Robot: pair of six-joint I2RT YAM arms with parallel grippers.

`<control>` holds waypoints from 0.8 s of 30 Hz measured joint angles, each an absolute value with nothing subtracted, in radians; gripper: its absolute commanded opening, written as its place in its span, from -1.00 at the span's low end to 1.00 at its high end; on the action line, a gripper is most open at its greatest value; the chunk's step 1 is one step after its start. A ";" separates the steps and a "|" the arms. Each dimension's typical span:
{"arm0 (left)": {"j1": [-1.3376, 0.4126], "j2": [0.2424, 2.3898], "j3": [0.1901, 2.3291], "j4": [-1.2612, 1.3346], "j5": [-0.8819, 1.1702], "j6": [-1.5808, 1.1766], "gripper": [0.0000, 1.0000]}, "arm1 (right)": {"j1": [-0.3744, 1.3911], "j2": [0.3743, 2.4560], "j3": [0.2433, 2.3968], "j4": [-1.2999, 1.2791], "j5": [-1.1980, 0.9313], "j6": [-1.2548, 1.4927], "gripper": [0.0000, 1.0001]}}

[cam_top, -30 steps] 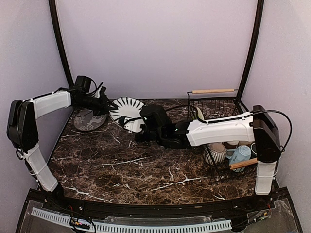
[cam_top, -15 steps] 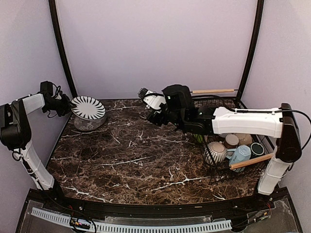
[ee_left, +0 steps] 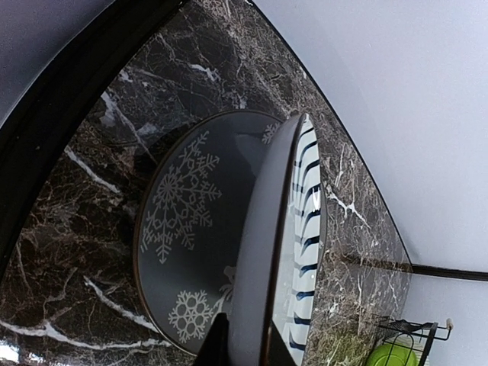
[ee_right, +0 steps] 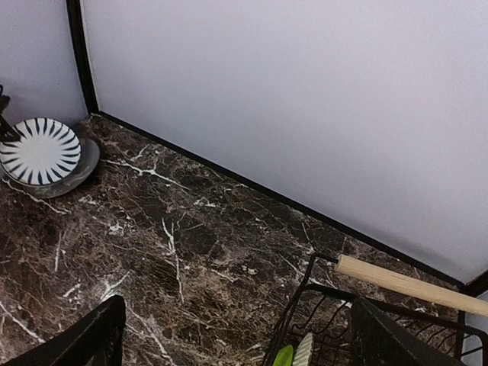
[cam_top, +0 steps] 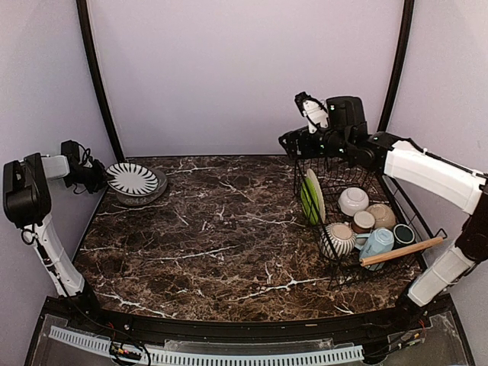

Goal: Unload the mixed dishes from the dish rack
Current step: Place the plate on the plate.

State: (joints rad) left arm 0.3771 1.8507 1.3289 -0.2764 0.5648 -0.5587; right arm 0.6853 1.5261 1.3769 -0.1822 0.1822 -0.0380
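Note:
My left gripper [cam_top: 97,177] is at the far left, shut on the rim of the black-striped white plate [cam_top: 135,178]. The plate is tilted over a grey snowflake plate [cam_top: 145,193]. In the left wrist view the striped plate [ee_left: 301,229] shows edge-on between my jaws, above the snowflake plate [ee_left: 191,229]. My right gripper [cam_top: 296,143] is open and empty, high over the back edge of the dish rack [cam_top: 396,200]. The rack holds a lime-green plate [cam_top: 308,197], white bowl [cam_top: 354,200], striped grey bowl [cam_top: 338,239], light blue mug [cam_top: 377,242], dark green mug [cam_top: 403,234] and small brown cup [cam_top: 363,221].
The rack's front wooden handle [cam_top: 402,251] lies over the mugs. Its back handle [ee_right: 412,286] shows in the right wrist view, with the green plate's top [ee_right: 284,356] below it. A tan cup [cam_top: 382,215] also sits in the rack. Black frame posts [cam_top: 95,76] stand at the back corners.
My left gripper carried the striped plate from mid-table to the far left and lowered it over the grey plate. My right gripper let go and swung back over the rack.

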 measured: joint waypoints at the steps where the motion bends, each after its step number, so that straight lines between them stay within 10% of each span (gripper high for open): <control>1: 0.377 1.859 1.327 -0.267 0.566 -0.560 -0.98 | 0.668 1.502 1.369 -0.181 0.153 -0.010 0.97; 12: 0.371 1.941 1.326 -0.209 0.605 -0.597 -0.79 | 0.626 1.436 1.332 -0.191 -0.004 0.114 0.97; 24: 0.326 1.950 1.370 -0.270 0.561 -0.564 0.35 | 0.606 1.427 1.322 -0.206 -0.024 0.149 0.97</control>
